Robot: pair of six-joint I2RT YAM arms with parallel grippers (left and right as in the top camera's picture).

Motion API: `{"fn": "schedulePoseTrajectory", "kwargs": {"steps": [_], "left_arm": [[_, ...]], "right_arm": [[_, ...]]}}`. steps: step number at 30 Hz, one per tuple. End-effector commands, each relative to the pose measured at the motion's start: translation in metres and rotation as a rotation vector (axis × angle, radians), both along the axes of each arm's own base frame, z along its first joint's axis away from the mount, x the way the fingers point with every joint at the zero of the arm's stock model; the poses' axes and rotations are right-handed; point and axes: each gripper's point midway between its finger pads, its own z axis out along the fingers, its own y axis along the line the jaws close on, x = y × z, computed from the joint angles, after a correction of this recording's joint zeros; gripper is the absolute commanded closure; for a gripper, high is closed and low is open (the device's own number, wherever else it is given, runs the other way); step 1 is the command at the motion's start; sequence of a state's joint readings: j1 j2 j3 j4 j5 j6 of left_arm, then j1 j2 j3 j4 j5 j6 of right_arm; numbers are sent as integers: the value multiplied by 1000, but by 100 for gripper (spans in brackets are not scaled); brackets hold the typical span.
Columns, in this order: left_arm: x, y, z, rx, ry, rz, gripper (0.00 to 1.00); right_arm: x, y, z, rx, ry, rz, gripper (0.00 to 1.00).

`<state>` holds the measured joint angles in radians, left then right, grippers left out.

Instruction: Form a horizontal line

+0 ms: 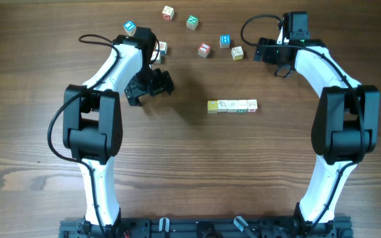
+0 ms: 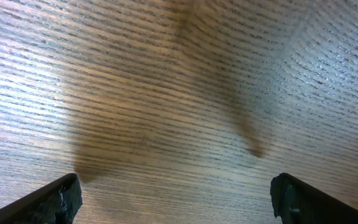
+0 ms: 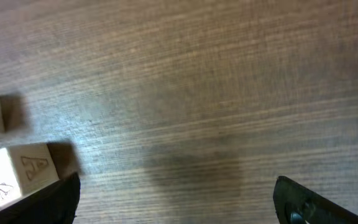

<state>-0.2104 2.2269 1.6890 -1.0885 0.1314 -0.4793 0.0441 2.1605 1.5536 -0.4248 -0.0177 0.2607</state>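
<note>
Wooden cube row (image 1: 232, 106): lies straight across the tabletop (image 1: 190, 172) with its cubes touching, and the yellow-faced end cube (image 1: 212, 106) is at the end nearer my left arm.
Left gripper (image 2: 176, 183): jaws stand wide and empty over bare wood grain, off the row's yellow end and apart from it.
Right gripper (image 3: 176, 186): jaws are spread and hold nothing, beyond the row's other end.
Letter-A cube (image 3: 17, 171): sits just beside one right finger (image 3: 55, 199).
Loose cubes (image 1: 204, 49): scattered on the row's far side, apart from it.
Risk, right arm: I judge a low sideways swing could shove the A cube toward the row.
Risk, left arm: crossing the row low could nudge the yellow cube and bend the line.
Precaution: I'd lift both arms before travelling.
</note>
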Motion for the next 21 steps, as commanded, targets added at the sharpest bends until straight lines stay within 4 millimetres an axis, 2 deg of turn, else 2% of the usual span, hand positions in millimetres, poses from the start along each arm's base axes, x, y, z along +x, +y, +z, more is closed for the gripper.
{"fn": "schedulePoseTrajectory", "kwargs": {"steps": [1,2,3,5,6,7,8,9,10,13,17,19,21], "left_arm": [[4,7,14,41,-46,-8,0],[6,8,22,46,-68,-8,0],[10,8,39,37,-109,-6,0],[23,9,91,25,-267,0,0],[36,14,135,36,-424,7,0],[42,14,164,31,-525,-34,0],[45,13,202,31,-650,-118,0],[40,14,231,47,-732,-203,0],[31,17,251,69,-781,-282,0],[17,28,259,97,-828,-300,0],[23,30,247,41,-1013,-262,0],[19,32,230,35,-1094,-252,0],[-6,36,202,36,-1007,-259,0]], "right_arm": [[0,-4,-5,-9,6,-10,0],[0,-4,-5,-8,6,-11,0],[0,-4,-5,-8,6,-11,0],[0,-4,-5,-8,6,-11,0],[0,-4,-5,-8,6,-11,0],[0,-4,-5,-8,6,-11,0],[0,-4,-5,-8,6,-11,0],[0,-4,-5,-8,6,-11,1],[0,-4,-5,-8,6,-11,0],[0,-4,-5,-8,6,-11,1],[0,-4,-5,-8,6,-11,0],[0,-4,-5,-9,6,-10,0],[0,-4,-5,-8,6,-11,0]]}}
